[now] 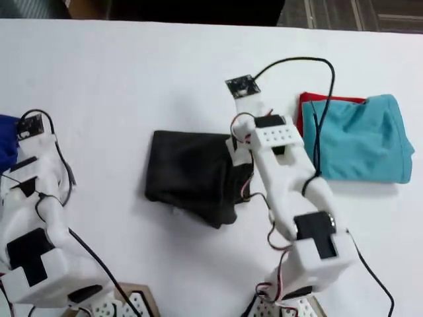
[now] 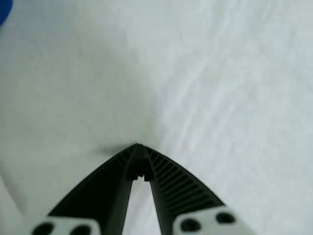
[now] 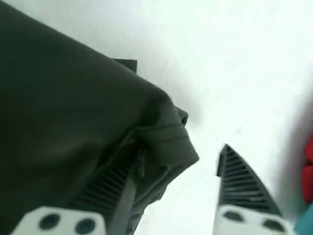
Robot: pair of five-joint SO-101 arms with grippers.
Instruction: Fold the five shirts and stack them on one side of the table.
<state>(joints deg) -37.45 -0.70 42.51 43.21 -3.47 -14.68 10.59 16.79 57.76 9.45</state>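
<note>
A black fabric shirt point(image 1: 192, 173), folded into a rough rectangle, is seen lying at the middle of the white table point(image 1: 119, 79). The right gripper point(image 3: 182, 152) is positioned at the edge of this shirt that faces the other folded shirts. Its jaws are spread wide: one ribbed black finger point(image 3: 115, 183) is pressed against a bunched fold of the black fabric, and the other finger point(image 3: 239, 178) stands apart over bare table. Nothing is clamped between them. Toward the table's right side, a teal folded shirt point(image 1: 360, 139) is laid on a red shirt point(image 1: 305, 105), of which a strip is exposed. A dark blue garment point(image 1: 6, 142) is visible at the left edge, just beside the left arm. The left gripper point(image 2: 139, 159) is held above bare table, its jaws brought together at the tips with nothing between them.
</note>
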